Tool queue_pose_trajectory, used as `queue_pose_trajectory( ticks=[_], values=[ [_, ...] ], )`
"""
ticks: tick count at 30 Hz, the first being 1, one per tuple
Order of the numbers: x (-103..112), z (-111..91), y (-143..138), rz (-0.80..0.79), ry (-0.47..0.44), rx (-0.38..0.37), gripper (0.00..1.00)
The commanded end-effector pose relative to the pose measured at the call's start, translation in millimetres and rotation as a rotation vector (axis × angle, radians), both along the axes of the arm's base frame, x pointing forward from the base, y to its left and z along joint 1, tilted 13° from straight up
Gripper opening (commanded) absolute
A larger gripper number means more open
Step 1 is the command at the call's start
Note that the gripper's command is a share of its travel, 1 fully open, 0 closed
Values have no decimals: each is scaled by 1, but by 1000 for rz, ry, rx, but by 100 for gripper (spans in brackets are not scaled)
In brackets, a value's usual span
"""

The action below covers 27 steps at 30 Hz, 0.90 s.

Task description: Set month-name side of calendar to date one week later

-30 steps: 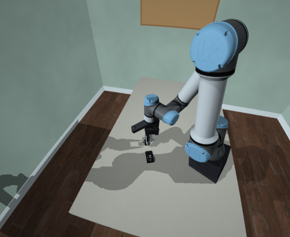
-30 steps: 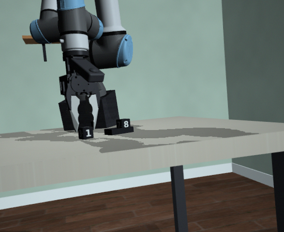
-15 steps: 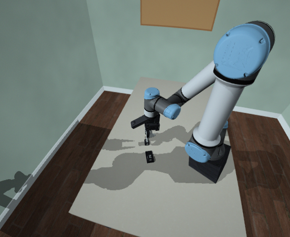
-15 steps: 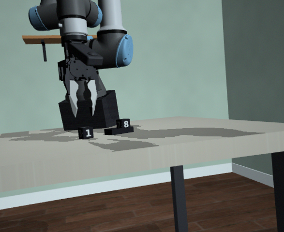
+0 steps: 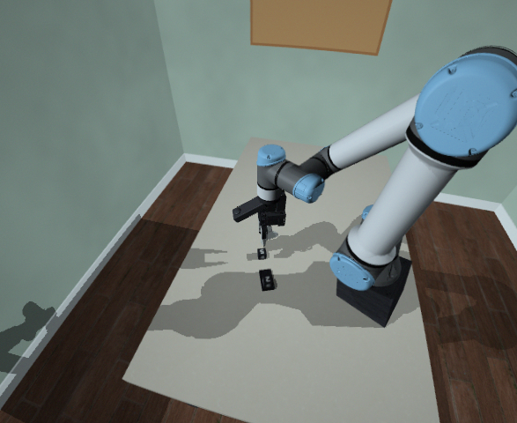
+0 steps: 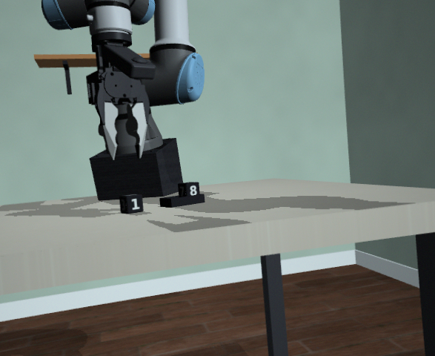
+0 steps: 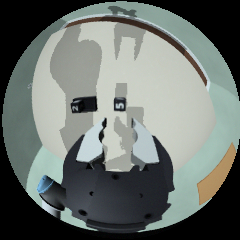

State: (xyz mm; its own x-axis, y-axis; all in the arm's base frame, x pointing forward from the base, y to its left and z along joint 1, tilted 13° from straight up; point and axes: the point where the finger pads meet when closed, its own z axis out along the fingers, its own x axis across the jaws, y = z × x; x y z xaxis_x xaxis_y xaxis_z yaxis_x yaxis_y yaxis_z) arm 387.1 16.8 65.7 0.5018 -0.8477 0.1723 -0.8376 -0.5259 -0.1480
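As cube (image 5: 262, 254) (image 6: 131, 204) (image 7: 120, 104) sits, no. 5 up

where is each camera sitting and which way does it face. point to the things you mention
Top: high above the table (image 5: 294, 355) (image 6: 224, 245) (image 7: 165, 90), looking down at a slant; nearly the whole arm (image 5: 374, 131) shows.
Exterior: beside the table near its height, facing the arm's base block (image 5: 367, 295) (image 6: 129, 178); gripper (image 5: 263, 246) (image 6: 126, 157) (image 7: 119, 118) and part of the arm show.
Wrist: on the arm, looking past the gripper's fingers at the table.
Top and wrist share the loose cube's 5 (image 5: 262, 253) (image 7: 120, 104).
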Motion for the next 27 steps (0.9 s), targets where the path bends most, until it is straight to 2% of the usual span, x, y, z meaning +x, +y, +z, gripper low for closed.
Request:
queue_pose_trajectory(
  ticks=[1, 2, 27],
  values=[
    [-1, 3, 0, 0, 0, 0, 29],
    [-1, 3, 0, 0, 0, 0, 100],
    [-2, 2, 5, 0, 0, 0, 100]
  ],
)
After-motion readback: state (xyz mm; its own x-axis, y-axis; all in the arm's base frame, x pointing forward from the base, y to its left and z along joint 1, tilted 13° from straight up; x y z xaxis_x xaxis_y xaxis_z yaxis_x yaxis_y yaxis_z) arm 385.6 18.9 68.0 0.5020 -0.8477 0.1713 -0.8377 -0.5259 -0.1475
